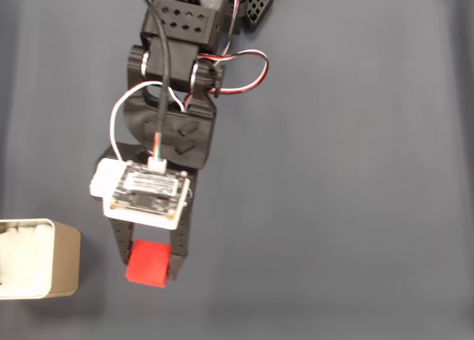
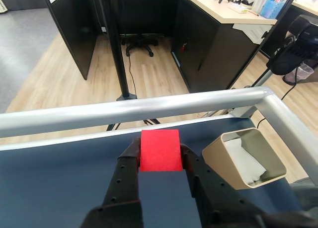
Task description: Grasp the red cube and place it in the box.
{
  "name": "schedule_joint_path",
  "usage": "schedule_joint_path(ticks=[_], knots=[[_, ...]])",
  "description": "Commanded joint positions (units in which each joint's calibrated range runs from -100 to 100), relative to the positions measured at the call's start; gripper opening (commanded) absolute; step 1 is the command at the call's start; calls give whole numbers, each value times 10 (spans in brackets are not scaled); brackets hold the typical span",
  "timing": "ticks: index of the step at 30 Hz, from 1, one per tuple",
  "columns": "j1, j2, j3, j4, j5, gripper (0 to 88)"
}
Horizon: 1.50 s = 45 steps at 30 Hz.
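The red cube (image 1: 147,263) sits between the two black fingers of my gripper (image 1: 149,264), which is shut on it. In the wrist view the red cube (image 2: 159,149) shows pinched between the jaws of the gripper (image 2: 159,153), held above the dark blue table. The box (image 1: 41,258) stands at the left edge of the fixed view, beige outside and white inside, a short way left of the cube. In the wrist view the box (image 2: 244,158) lies to the right of the gripper, its opening facing the camera.
The dark blue table (image 1: 333,207) spreads wide to the right of the arm. A silver metal rail (image 2: 149,109) runs along the table's edge in the wrist view. Beyond it are desks, an office chair and a wooden floor.
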Motion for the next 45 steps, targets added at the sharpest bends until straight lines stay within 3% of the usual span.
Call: schedule_joint_path(ticks=[1, 45], knots=[[18, -37, -20, 0, 1, 23], [160, 119, -150, -17, -9, 20]])
